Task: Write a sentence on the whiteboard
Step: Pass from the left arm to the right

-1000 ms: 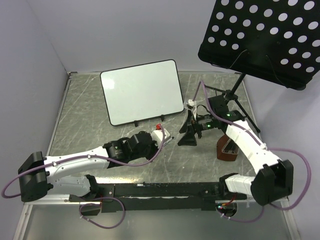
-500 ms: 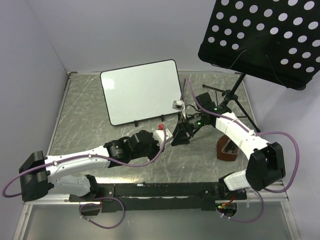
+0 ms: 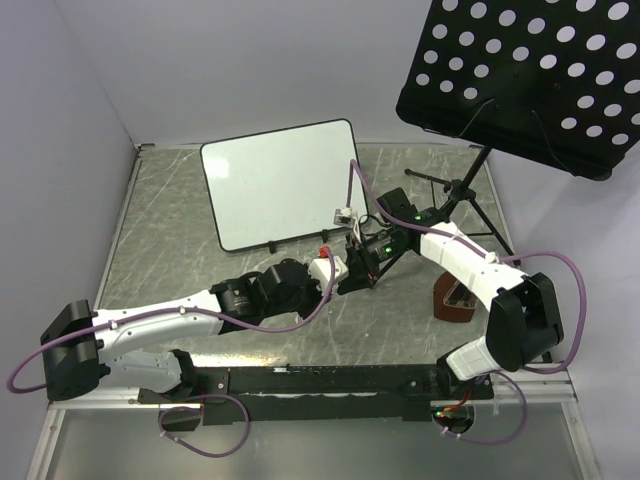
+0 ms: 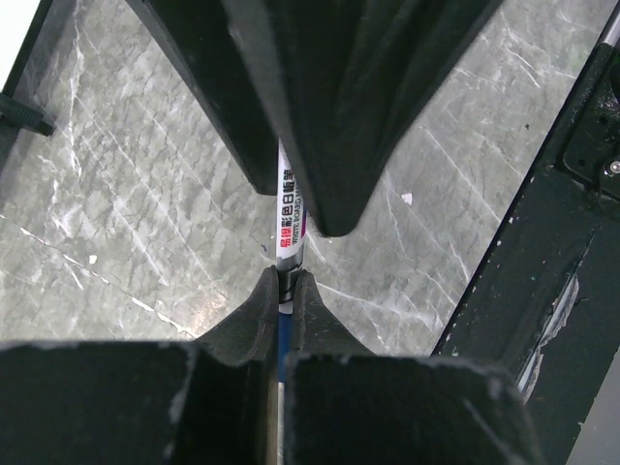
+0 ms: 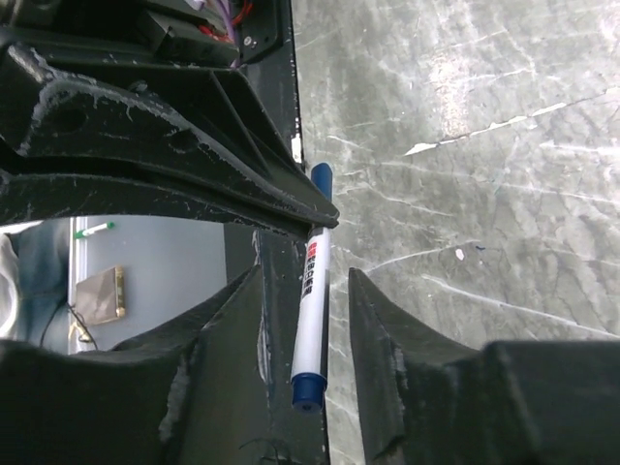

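The whiteboard [image 3: 285,183] lies propped at the back left of the table, and no sentence shows on its white face. My left gripper [image 4: 286,281] is shut on a white marker [image 4: 291,228] with blue ends, held well above the marble top. In the top view my left gripper [image 3: 333,272] meets my right gripper [image 3: 350,272] mid-table, below the board's lower right corner. My right gripper [image 5: 305,281] straddles the free end of the marker [image 5: 312,310]. Its jaws stand part-way open, the marker close to one finger and a gap at the other.
A black perforated music-stand panel [image 3: 520,80] overhangs the back right, and its tripod legs [image 3: 460,195] stand on the table. A brown object [image 3: 455,300] sits by the right arm. A black rail [image 3: 320,380] runs along the near edge.
My right arm has swung left to the left gripper. Its jaws have narrowed from wide open to either side of the marker. The left arm has barely moved.
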You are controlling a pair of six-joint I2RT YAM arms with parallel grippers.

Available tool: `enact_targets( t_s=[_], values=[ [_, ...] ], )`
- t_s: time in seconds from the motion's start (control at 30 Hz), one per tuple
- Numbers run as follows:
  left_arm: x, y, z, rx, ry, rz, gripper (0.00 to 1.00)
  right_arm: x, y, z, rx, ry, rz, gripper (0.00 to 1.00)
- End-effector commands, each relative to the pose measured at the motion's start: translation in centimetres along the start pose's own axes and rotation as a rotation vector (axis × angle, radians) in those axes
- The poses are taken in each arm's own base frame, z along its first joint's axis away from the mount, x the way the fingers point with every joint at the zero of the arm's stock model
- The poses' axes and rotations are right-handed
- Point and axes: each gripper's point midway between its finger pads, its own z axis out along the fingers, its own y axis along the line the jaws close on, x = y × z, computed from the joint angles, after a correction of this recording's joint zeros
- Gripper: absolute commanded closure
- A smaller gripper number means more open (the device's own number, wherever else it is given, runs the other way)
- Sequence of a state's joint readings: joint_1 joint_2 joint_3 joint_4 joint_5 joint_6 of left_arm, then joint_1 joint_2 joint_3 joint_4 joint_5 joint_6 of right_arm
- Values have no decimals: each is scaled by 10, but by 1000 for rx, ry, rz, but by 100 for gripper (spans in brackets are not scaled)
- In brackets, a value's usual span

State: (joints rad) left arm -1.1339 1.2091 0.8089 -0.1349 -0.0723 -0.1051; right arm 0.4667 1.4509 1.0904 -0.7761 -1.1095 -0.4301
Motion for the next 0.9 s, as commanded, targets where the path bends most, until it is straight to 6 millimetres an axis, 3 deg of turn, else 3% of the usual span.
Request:
enact_targets(
  t_s=[0.0,0.17,0.27,0.3,0.4,0.5,0.57,0.6,0.63,0.73,0.77,0.8,0.87],
  values=[
    [-29,-6,1,19,-74,5,99,-16,1,-1,6,-9,-42,59],
    [-32,-7,1,24,-82,0,99,-15,0,1,9,-2,-42,71],
    [-33,-6,1,16,-86,-6,99,-14,0,3,5,4,-39,85],
    [-33,-5,0,14,-89,-9,99,-13,1,3,7,6,-41,97],
    [-34,-4,-3,5,-101,-26,98,-14,1,1,21,4,-56,100],
    [-37,-3,-11,-5,-133,-84,64,-19,4,-7,45,-10,-90,100],
    [-49,-7,-27,25,-205,-116,30,-22,12,-15,40,-28,-110,100],
    [-38,-8,-30,34,-204,-142,22,-25,14,-21,32,-49,-123,100],
    [-46,-9,-45,55,-256,-161,10,-24,18,-24,24,-50,-118,100],
    [-46,-7,-68,102,-338,-229,2,-27,26,-35,0,-83,-145,100],
    [-39,1,-69,92,-346,-250,1,-25,28,-37,-4,-85,-147,100],
    [-44,0,-80,118,-387,-273,1,-25,30,-38,-10,-86,-150,100],
    [-42,-1,-85,140,-416,-288,0,-25,33,-39,-21,-91,-149,100]
  ],
)
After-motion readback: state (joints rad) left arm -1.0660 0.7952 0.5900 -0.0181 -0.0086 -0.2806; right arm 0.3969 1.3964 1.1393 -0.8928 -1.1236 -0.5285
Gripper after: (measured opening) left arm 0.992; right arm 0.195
